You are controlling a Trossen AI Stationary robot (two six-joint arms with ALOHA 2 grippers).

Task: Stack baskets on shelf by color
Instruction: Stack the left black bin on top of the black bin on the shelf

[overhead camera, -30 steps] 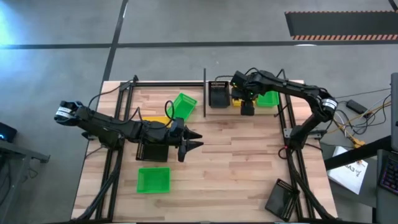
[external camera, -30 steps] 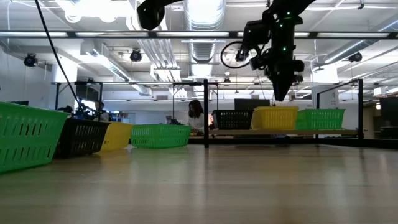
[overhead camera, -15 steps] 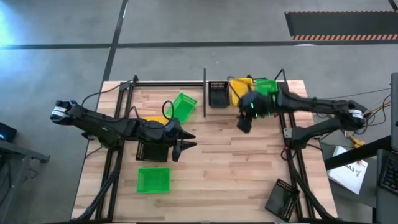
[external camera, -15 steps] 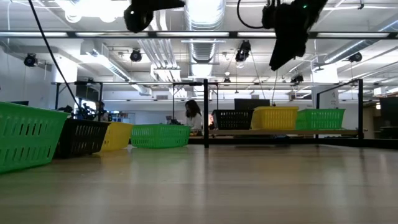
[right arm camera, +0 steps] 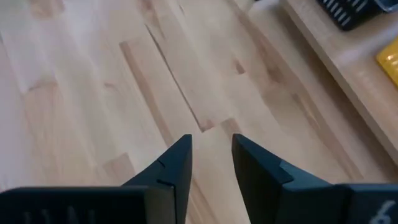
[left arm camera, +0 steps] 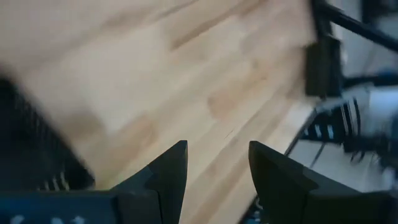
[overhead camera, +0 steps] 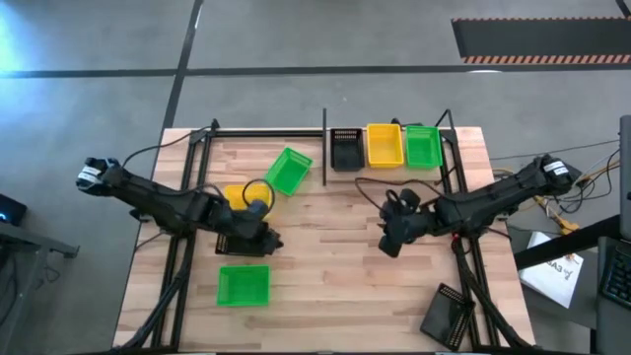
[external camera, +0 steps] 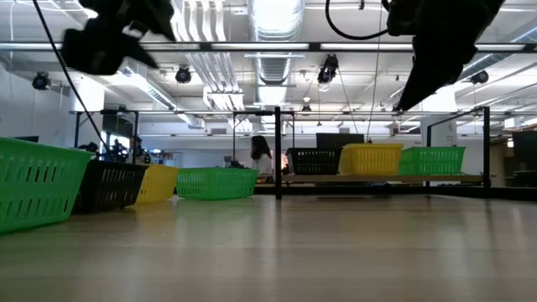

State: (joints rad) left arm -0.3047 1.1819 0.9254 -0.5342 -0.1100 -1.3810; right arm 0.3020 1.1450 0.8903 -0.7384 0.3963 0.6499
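The shelf (overhead camera: 389, 166) runs along the table's far edge and bears one black basket (overhead camera: 345, 148), one yellow basket (overhead camera: 385, 145) and one green basket (overhead camera: 424, 146), side by side. On the table's left half rest a tilted green basket (overhead camera: 288, 170), a yellow basket (overhead camera: 237, 192), a black basket (overhead camera: 237, 240) and another green basket (overhead camera: 243, 285). My left gripper (overhead camera: 264, 235) hovers open over the black basket's right edge; its mesh (left arm camera: 25, 149) shows beside the fingers. My right gripper (overhead camera: 387, 240) hangs open, with a narrow gap, above bare wood at mid-table (right arm camera: 211, 155).
A further black basket (overhead camera: 449, 316) lies off the table's near right corner. Black frame rails (overhead camera: 187, 197) run along both sides of the table. In the low view a person (external camera: 262, 159) sits far behind the shelf. Bare wood lies between the two grippers.
My right gripper has drawn back from the yellow basket on the shelf toward the near edge, ending above mid-table. My left gripper has pulled back toward the table's left, from pointing right over bare wood to over the black basket. No basket has moved.
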